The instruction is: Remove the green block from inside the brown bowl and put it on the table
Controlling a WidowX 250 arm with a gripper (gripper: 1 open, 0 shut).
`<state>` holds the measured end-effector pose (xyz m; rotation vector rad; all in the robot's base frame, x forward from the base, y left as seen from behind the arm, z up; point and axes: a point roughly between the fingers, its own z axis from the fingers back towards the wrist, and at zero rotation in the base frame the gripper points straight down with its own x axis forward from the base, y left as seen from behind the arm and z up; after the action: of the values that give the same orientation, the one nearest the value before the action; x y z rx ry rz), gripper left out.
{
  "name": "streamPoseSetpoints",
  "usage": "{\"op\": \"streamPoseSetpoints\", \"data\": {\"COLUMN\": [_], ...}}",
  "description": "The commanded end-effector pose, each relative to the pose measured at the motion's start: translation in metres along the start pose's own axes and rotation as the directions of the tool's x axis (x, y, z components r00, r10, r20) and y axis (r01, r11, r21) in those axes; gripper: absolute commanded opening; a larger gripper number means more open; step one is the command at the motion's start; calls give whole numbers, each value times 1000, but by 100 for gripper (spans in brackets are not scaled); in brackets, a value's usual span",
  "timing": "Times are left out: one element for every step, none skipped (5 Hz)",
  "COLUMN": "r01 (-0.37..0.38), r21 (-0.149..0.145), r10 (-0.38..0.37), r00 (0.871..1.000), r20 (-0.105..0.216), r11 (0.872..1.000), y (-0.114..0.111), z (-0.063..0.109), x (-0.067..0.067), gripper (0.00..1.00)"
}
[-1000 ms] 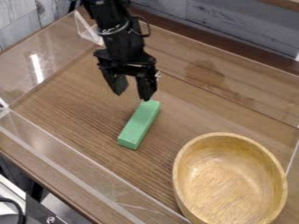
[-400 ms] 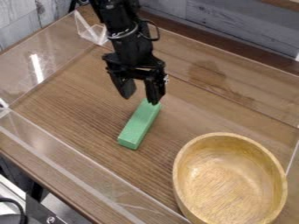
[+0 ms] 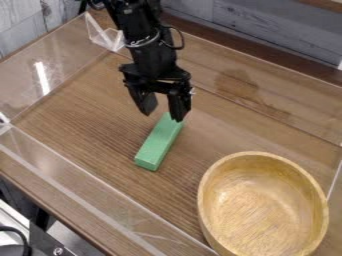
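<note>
While the gripper (image 3: pixel 159 114) hangs by the green block (image 3: pixel 159 141), its jaws spread, the arm (image 3: pixel 130 42) runs out at the top edge. Fingertip contact with the block: can't tell. Block lies on the table (image 3: pixel 83 131), outside the bowl (image 3: pixel 263 207); flat bar, plain matte green. Table is brown wood grain, straight streaks. Bowl is pale wood, round, thick rim. Versus the earlier frame, gripper sits slightly right; block and bowl unchanged.
</note>
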<state>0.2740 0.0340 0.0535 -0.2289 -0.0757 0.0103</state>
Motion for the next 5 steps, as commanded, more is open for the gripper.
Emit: {"op": "streamPoseSetpoints", "data": {"r01": [19,14,9,3,-3], "r21": [8,4,0,-3,-5], "r10": [-19,-14,-9,-3,3], "r00": [998,999,999,999,999], "r20": [53,48,43,38,33], "r11": [1000,1000,1000,1000,1000], "y": [-4,-4,-3,-2,-1], "z": [9,5,0,-5,-10], "x": [14,13,13,13,12], "gripper": [100,100,100,100,100]}}
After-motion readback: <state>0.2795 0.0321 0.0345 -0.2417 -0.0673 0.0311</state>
